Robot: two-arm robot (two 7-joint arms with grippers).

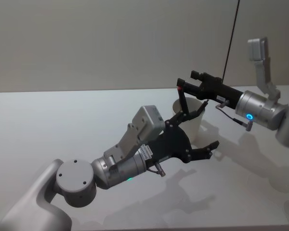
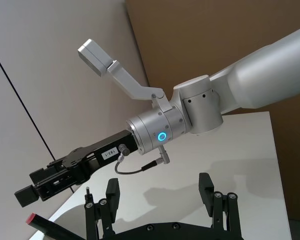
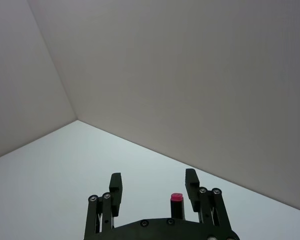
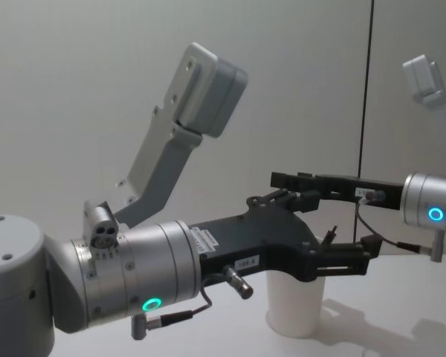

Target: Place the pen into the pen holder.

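Note:
The white paper cup pen holder point(image 1: 195, 126) stands at mid-table, and shows in the chest view point(image 4: 297, 309) behind my left arm. A black pen point(image 1: 183, 101) with a red end point(image 3: 176, 197) leans upright, its lower part going down inside the cup's rim. My right gripper point(image 1: 182, 85) hovers just above the cup with the pen's red end between its open fingers point(image 3: 190, 181), close to one of them. My left gripper point(image 1: 207, 125) is open beside the cup, on the near side, holding nothing. The left wrist view looks up at the right gripper point(image 2: 30, 194) and the pen's red end point(image 2: 34, 218).
The white table point(image 1: 62, 125) runs back to a plain wall. A thin black cable point(image 1: 231, 38) hangs down the wall behind the right arm. Both forearms cross the space around the cup.

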